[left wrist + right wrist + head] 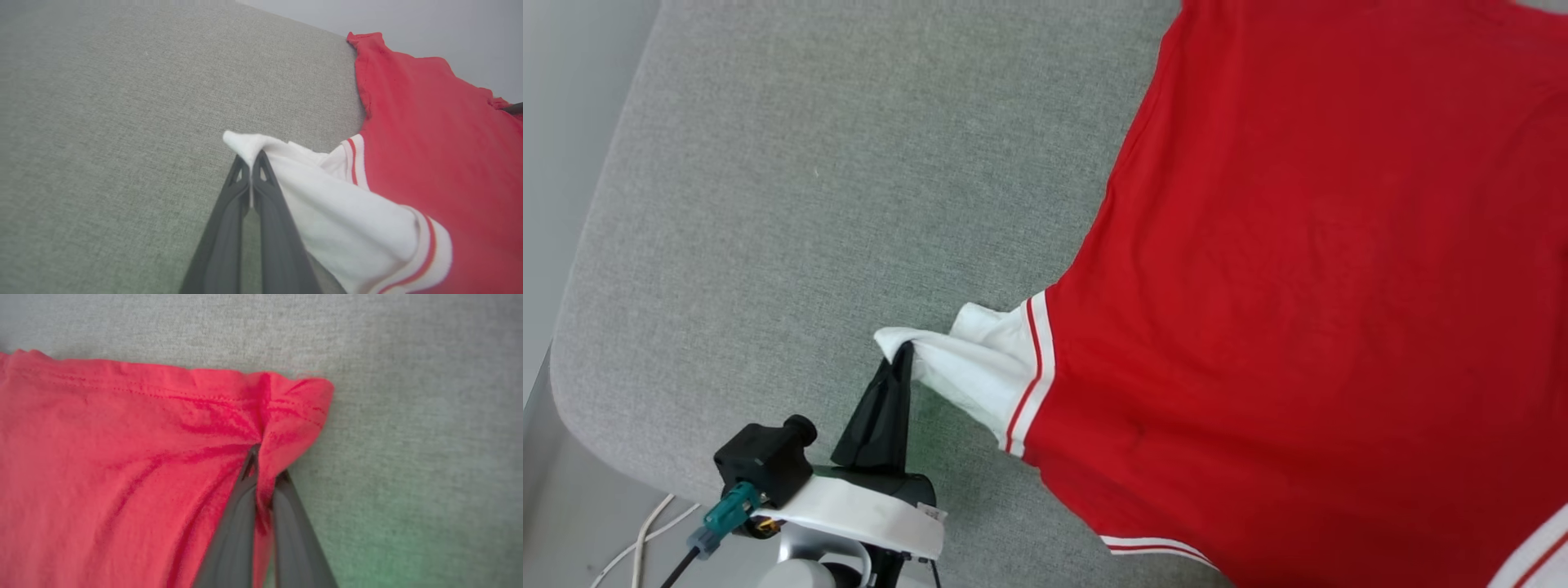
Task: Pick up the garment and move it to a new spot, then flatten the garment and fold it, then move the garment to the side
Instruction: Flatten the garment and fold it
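Head view, 7 o'clock: the left gripper (903,355) rises from a pale wrist band, whose lower part is cut off by the bottom edge. Its jaws are pressed together on the cuff end of the white sleeve (972,371), and cloth wraps the very tips. A white cable (645,527) lies on the floor at 8 o'clock, both ends out of frame. The garment (1298,286) lies with its red body spread on the grey fabric desk (809,204) from centre to 3 o'clock. It runs off the top, right and bottom edges, so its full outline cannot be seen. Left wrist view: left gripper (251,160) at 6 o'clock, a thin white line of sleeve (347,220) pinched between the jaws. The garment (429,143) stretches to 2 o'clock. A dark sliver (515,108) at 3 o'clock is too cropped to identify. Right wrist view, soft focus: right gripper (264,467), jaws clamped on a bunched red corner of the garment (102,457), tips buried in the fold.
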`<state>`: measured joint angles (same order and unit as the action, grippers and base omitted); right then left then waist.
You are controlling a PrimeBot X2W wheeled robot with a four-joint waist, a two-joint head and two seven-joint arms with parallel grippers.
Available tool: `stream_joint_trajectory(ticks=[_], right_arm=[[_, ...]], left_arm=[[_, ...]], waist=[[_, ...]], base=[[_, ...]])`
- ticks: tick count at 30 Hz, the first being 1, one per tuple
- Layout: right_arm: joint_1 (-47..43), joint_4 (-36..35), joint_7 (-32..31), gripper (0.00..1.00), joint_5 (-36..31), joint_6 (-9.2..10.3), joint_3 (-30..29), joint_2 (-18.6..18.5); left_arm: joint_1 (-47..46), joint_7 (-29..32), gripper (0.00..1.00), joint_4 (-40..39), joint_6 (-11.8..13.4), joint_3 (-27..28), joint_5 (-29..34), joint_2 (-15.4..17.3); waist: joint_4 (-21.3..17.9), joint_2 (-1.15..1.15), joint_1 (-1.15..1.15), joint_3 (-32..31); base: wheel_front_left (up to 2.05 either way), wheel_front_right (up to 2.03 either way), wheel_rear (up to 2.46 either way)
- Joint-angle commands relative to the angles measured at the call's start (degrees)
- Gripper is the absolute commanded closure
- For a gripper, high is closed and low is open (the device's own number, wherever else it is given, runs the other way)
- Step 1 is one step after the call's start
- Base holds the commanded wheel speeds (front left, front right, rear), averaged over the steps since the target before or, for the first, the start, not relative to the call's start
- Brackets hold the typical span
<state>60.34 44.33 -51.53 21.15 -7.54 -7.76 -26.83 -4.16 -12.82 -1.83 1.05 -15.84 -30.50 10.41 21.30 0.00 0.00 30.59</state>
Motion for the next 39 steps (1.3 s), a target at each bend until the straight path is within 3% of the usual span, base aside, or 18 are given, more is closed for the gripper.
stream_joint_trajectory(ticks=[1, 7, 13, 20, 26, 31, 34, 35, 36, 37, 39], right_arm=[[-4.56, 2.04, -1.93, 1.0, -1.64, 0.1, 1.47, 0.53], [-6.08, -4.13, -2.83, 1.0, -0.81, 0.07, 5.48, -2.86], [-13.29, -13.49, -4.14, 1.0, 2.78, 0.07, 10.21, -4.65], [-29.6, -30.7, -7.51, 1.0, 6.6, 0.07, 11.76, -6.03], [-49.04, -42.5, -10.59, 1.0, 6.05, 0.07, 10.05, -4.46], [-64.53, -46.81, -12.05, 1.0, 5.89, 0.07, 7.79, 0.16], [-69.49, -46.89, -10.18, 1.0, 5.62, 0.06, 6.22, 4.15], [-70.42, -46.39, -9.15, 0.91, 6.14, 0.07, 5.6, 6.0], [-70.86, -46.19, -7.77, 0.54, 6.57, 0.05, 5.33, 7.46], [-70.87, -46.19, -5.52, 0.0, 6.35, 0.06, 4.75, 8.35], [-70.23, -46.1, -0.36, 0.0, 6.2, 0.06, 4.07, 9.78]], left_arm=[[-0.13, 0.08, 1.0, 0.27, 0.31, 0.46, 0.0, 0.65], [1.64, 1.04, 1.0, 1.25, 1.15, 1.6, 0.05, 2.7], [3.75, 2.59, 1.0, 1.36, 2.73, 3.93, -0.2, 5.46], [8.36, 5.1, 1.0, -0.36, 5.46, 8.27, -1.34, 9.4], [12.13, 7.66, 1.0, -2.1, 7.13, 10.36, -2.22, 11.69], [14.06, 9.75, 1.0, -3.57, 8.19, 10.86, -2.48, 12.64], [14.29, 10.82, 1.0, -4.25, 8.43, 10.56, -2.71, 12.88], [14.25, 11.06, 1.0, -4.4, 8.56, 10.39, -2.69, 12.88], [14.1, 11.44, 1.0, -4.54, 8.61, 10.19, -2.64, 12.93], [13.91, 11.58, 1.0, -4.65, 8.6, 10.04, -2.6, 12.94], [13.58, 12.08, 1.0, -4.85, 8.69, 9.74, -2.43, 13.08]], waist=[[-1.23, 0.0, 0.0, -2.67], [-5.04, 0.0, 0.0, -9.66], [-10.35, 0.0, 0.0, -15.19], [-18.68, 0.0, 0.0, -20.69], [-24.28, 0.0, 0.0, -23.99], [-26.96, 0.0, 0.0, -25.15], [-28.11, 0.0, 0.0, -24.96], [-28.38, 0.0, 0.0, -24.8], [-28.58, 0.0, 0.0, -24.68], [-28.73, 0.0, 0.0, -24.57], [-28.97, 0.0, 0.0, -24.34]], base=[[0.0, 0.0, 0.0], [0.0, 0.0, 0.0], [0.0, 0.0, 0.0], [0.0, 0.0, 0.0], [0.0, 0.0, 0.0], [0.0, 0.0, 0.0], [0.0, 0.0, 0.0], [0.0, 0.0, 0.0], [0.0, 0.0, 0.0], [0.0, 0.0, 0.0], [0.0, 0.0, 0.0]])
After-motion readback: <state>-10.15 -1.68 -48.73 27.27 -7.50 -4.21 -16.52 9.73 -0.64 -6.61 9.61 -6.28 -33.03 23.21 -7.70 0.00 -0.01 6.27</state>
